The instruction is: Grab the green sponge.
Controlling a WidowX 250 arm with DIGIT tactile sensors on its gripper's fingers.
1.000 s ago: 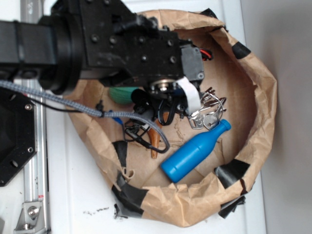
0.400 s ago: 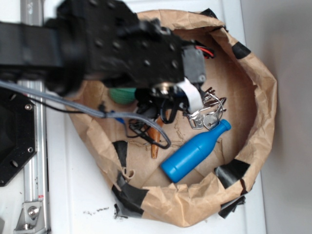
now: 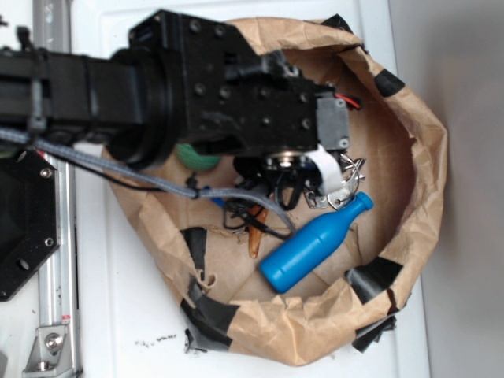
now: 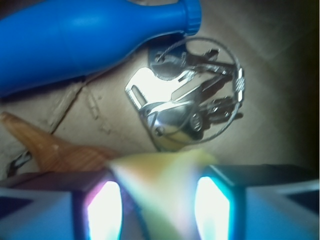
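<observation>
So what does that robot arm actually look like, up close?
The arm is matte black, built of boxy blocks studded with round screw heads. A grey braided cable trails beneath it, red wires show near the tip, and a white strip hangs by a round metal fitting. The gripper fingers look pale, blurred.

White table (image 3: 142,315) w/ taped brown paper bag (image 3: 409,142) directly on it.

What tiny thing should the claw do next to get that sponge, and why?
Probably squeeze the claw shut. In the wrist view a blurred yellow shape, apparently the green sponge, sits between the fingers, but whether they pinch it is unclear. The key ring and blue bottle lie beyond, out of the way.
</observation>
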